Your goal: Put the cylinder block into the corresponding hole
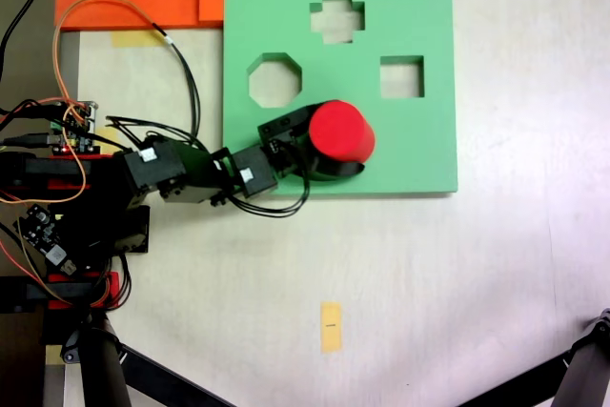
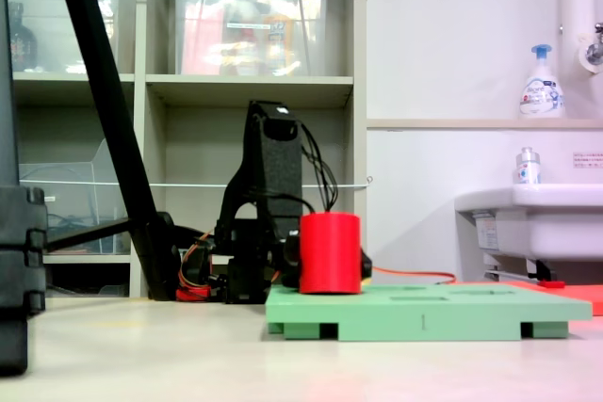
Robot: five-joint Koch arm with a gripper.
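One black arm (image 1: 191, 176) reaches in from the first exterior view's left, jaws (image 1: 319, 145) clamped on the cylinder block (image 1: 340, 132); it stands upright between them on the green board (image 1: 419, 140), hiding the corresponding hole.

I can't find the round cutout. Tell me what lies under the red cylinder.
The red cylinder stands upright on the green board, gripper around it. Its body covers whatever is beneath; no round hole shows, only the octagonal, cross and square cutouts.
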